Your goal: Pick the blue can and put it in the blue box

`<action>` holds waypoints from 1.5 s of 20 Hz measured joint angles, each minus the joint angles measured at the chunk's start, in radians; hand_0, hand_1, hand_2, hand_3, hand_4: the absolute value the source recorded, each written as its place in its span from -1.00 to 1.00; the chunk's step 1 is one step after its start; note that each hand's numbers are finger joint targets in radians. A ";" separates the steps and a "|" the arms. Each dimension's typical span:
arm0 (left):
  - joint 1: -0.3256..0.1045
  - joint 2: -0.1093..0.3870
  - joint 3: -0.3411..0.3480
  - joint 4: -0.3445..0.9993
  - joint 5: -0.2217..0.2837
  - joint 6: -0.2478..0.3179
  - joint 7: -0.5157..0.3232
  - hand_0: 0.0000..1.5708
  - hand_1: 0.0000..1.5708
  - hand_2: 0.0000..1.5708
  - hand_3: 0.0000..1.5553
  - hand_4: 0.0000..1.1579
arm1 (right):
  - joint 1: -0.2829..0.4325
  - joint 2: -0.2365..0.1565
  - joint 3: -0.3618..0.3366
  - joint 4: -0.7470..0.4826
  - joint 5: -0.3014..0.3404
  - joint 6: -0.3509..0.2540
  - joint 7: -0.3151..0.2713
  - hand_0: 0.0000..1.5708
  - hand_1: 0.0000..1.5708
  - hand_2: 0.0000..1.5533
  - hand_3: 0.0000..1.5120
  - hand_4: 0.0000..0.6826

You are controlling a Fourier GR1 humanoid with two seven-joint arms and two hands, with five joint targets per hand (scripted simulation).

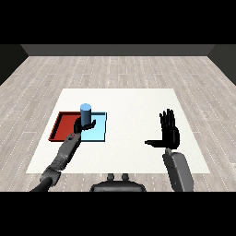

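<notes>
On the far left lies the red tray (pixel 59 126). It is flat and shallow, with a low rim, and part of it hides behind the arm. It has nothing to do with this job.

Next to it, touching side by side, lies the blue tray (pixel 99 131). It is pale blue, smooth and flat, with a thin rim too.

The left hand (pixel 84 125) is black and sits at the end of a grey arm. Its fingers are curled round the blue can (pixel 85 113). The can is a round tube with a flat top, smooth and plain blue (a bit darker than the tray). It stands upright in the hand, right about where the two trays meet, over the left edge of the blue tray. I cannot tell if its bottom touches the tray or hangs just above it.

So the picking up looks done. What seems left is to set the can down inside the blue tray and let go.

All of this sits on a white table (pixel 133 106), flat and smooth, with a grey wood floor (pixel 115 69) of long planks around it.

Far to the right, well apart from the trays, the right hand (pixel 168 130) is up with straight fingers and the thumb stuck out sideways. It holds nothing.
</notes>
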 measured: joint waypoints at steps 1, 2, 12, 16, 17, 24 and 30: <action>-0.024 0.006 0.007 0.038 -0.006 -0.002 0.017 1.00 1.00 1.00 0.93 0.83 | -0.015 0.006 -0.002 0.024 0.006 -0.002 -0.005 -1.00 -1.00 -1.00 -1.00 -1.00; -0.045 0.013 0.016 0.085 -0.011 -0.012 0.019 1.00 1.00 1.00 0.92 0.82 | -0.010 0.002 -0.013 0.027 0.001 0.005 -0.007 -1.00 -1.00 -1.00 -1.00 -1.00; -0.195 -0.006 0.025 0.446 -0.098 0.024 0.109 0.94 0.94 0.78 0.47 0.57 | -0.077 0.045 -0.032 0.180 0.018 0.004 -0.033 -1.00 -1.00 -1.00 -1.00 -1.00; -0.235 -0.028 0.008 0.525 -0.133 0.014 0.150 0.95 0.95 0.84 -0.07 0.49 | -0.068 0.035 -0.057 0.198 0.002 0.024 -0.033 -1.00 -1.00 -1.00 -1.00 -1.00; -0.238 -0.032 0.003 0.536 -0.141 0.016 0.150 0.91 0.91 0.78 -0.30 0.47 | -0.069 0.038 -0.054 0.188 0.003 0.017 -0.025 -1.00 -1.00 -1.00 -1.00 -1.00; -0.253 -0.058 0.001 0.580 -0.161 -0.018 0.184 -0.60 -0.60 -0.51 -0.40 0.34 | -0.048 0.039 -0.067 0.205 -0.007 0.055 -0.058 -1.00 -1.00 -1.00 -1.00 -1.00; -0.256 -0.067 0.000 0.589 -0.177 0.008 0.208 -1.00 -1.00 -1.00 -1.00 -1.00 | -0.047 0.063 -0.058 0.206 -0.005 0.062 -0.068 -1.00 -1.00 -1.00 -1.00 -1.00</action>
